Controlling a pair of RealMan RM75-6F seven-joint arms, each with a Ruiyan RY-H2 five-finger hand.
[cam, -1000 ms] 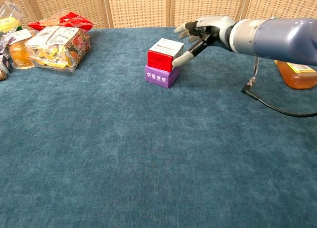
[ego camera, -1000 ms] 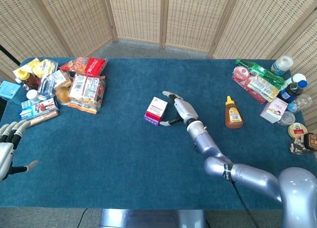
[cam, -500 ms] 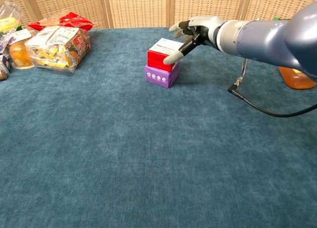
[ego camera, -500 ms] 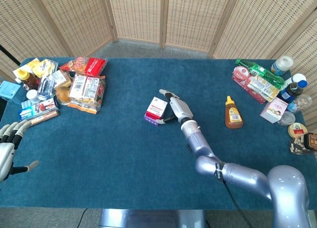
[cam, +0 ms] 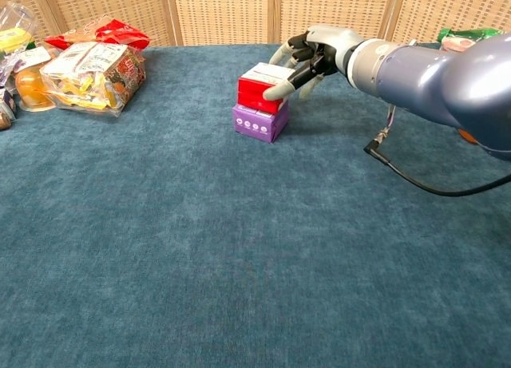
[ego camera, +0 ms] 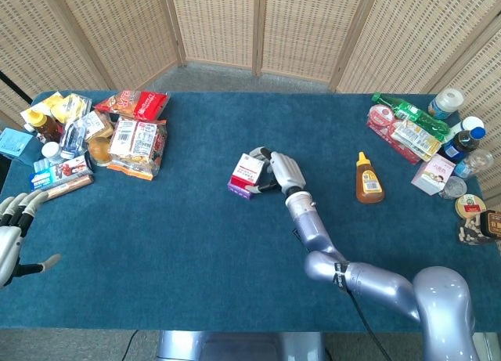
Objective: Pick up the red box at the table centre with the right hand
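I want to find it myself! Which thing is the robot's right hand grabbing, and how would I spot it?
Look at the middle of the blue table, away from the snack piles at either end. There the right hand is closing around a red box with a white top. It sits stacked on a purple box, the only stack there.

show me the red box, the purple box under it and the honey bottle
red box (cam: 257, 94), chest view, red front face
purple box (cam: 255, 123), chest view, front face
honey bottle (ego camera: 369, 182), head view, amber body
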